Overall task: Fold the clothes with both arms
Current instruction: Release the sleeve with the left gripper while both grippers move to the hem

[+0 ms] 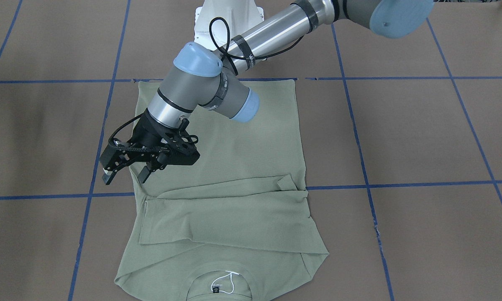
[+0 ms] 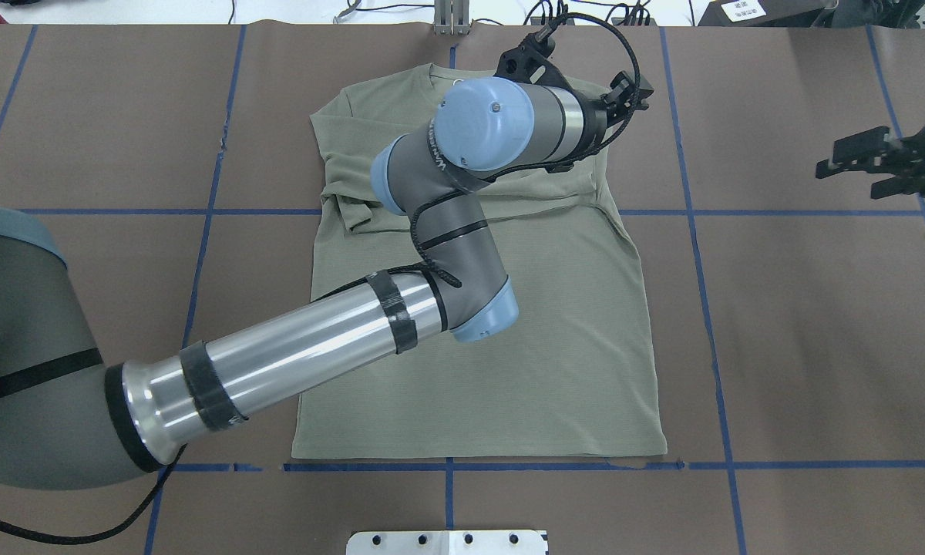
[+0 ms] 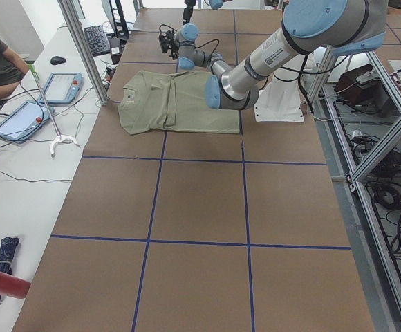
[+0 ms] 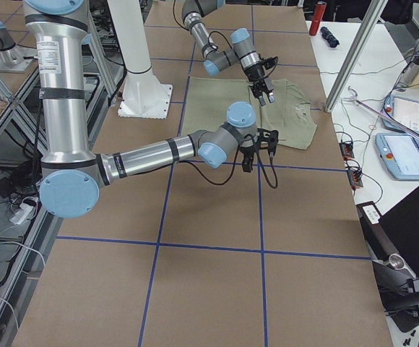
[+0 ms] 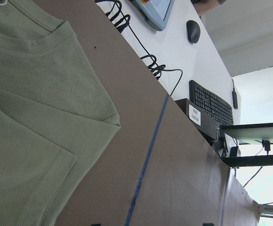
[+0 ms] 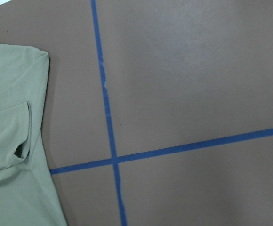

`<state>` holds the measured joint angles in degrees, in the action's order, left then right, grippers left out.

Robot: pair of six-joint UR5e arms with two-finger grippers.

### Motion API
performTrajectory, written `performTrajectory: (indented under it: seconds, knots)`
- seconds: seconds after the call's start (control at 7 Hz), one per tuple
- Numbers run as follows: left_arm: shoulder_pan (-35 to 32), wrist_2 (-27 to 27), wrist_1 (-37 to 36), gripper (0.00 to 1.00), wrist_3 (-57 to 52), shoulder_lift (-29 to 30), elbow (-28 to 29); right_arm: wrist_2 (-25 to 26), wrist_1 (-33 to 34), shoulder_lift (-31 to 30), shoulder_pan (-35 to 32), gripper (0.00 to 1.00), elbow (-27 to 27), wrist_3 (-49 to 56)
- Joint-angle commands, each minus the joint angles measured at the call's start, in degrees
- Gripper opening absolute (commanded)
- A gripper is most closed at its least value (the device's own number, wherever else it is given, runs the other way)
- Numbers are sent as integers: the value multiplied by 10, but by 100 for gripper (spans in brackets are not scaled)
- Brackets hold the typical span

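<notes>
The sage-green shirt (image 1: 242,167) lies flat on the brown table, both sleeves folded across the chest. Its collar, with dark label and white string tag (image 1: 228,281), faces away from the robot. The shirt also shows in the overhead view (image 2: 555,308) and both wrist views (image 5: 28,117) (image 6: 9,117). My left arm reaches across the shirt. Its gripper (image 1: 125,174) is open and empty, well above the shirt's edge on the robot's right, near the folded sleeve. My right gripper (image 2: 856,158) hovers open and empty over bare table, well right of the shirt.
Blue tape lines (image 1: 401,184) grid the brown table. The white pedestal base (image 1: 228,16) stands at the robot's edge. Beyond the far edge, a white desk holds tablets (image 3: 28,117), a keyboard and cables. A metal post (image 3: 83,48) stands near the collar.
</notes>
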<state>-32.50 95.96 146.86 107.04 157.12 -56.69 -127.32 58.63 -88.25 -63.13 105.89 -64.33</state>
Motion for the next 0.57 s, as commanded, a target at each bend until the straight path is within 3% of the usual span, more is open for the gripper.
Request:
performTrajectory:
  seconds: [0.0, 0.14, 0.43]
  knots:
    - [-12, 79, -64, 86, -43, -147, -210, 159, 2, 1, 172, 100, 85, -210]
    - [-23, 112, -122, 86, -111, -227, -321, 209, 3, 0, 232, 100, 117, -282]
    - [-35, 134, -177, 86, -157, -328, -428, 366, 16, -2, 396, 100, 157, -417]
